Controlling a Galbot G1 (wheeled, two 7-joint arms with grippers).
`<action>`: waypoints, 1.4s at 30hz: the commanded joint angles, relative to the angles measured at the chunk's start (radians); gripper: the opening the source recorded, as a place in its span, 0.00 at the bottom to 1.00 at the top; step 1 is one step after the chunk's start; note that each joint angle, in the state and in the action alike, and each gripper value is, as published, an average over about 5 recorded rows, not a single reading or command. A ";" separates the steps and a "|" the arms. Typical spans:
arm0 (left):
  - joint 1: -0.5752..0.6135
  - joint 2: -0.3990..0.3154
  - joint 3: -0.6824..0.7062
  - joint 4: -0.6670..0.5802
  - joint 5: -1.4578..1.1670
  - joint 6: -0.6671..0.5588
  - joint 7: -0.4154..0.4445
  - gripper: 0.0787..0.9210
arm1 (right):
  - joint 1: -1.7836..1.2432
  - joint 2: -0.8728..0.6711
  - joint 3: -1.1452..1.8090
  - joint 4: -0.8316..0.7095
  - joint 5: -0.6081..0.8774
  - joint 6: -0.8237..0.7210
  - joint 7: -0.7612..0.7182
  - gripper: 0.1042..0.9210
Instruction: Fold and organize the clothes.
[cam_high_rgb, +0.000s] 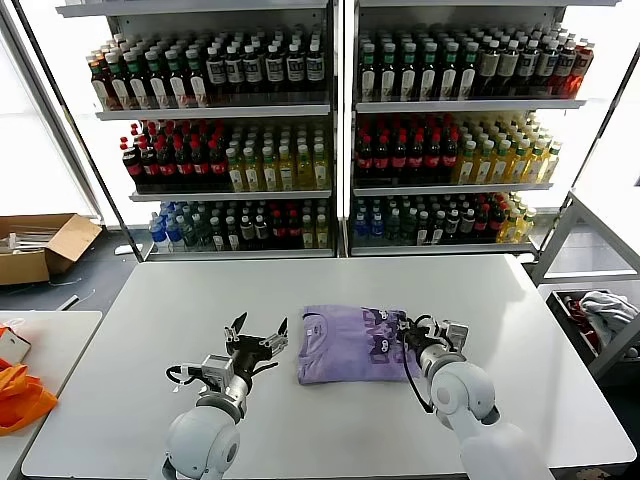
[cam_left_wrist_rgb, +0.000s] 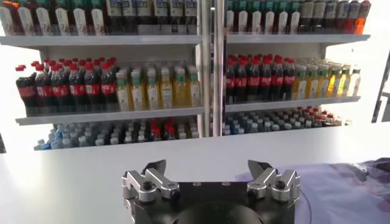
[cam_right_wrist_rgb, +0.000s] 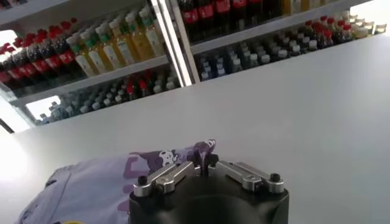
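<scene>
The lavender T-shirt (cam_high_rgb: 352, 343) lies folded into a rough rectangle near the middle of the white desk (cam_high_rgb: 330, 290), its printed side up, with darker purple graphics toward its right edge. From the robot's seat it is at about 12 o'clock, a little to the right.

The right pincer (cam_high_rgb: 413, 334) is at the 3 o'clock edge of the shirt. In the right wrist view its fingers (cam_right_wrist_rgb: 183, 171) are drawn together on the printed hem, so it seems clenched on the fabric at that edge. I judge that it holds this edge in order to lift it and fold it over toward 9 o'clock, or to pull the bundle tidy. Its forearm comes in low from 5 o'clock, wrist bent toward the cloth.

The left pincer (cam_high_rgb: 257, 333) is released, fingers spread wide, just beside the shirt's 9 o'clock edge and not touching it. It hangs a little above the desk, forearm rising from 6 o'clock, probably waiting.
</scene>
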 joint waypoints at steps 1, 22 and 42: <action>0.021 0.000 -0.010 -0.014 -0.001 0.003 0.000 0.88 | 0.118 -0.087 -0.070 -0.114 -0.313 0.000 -0.155 0.15; 0.091 -0.020 -0.046 -0.055 0.004 0.000 0.000 0.88 | -0.022 0.125 -0.143 0.049 -0.507 0.093 -0.156 0.86; 0.169 -0.019 -0.100 -0.110 0.003 -0.009 0.011 0.88 | 0.026 0.184 -0.189 -0.149 -0.522 0.101 -0.102 0.88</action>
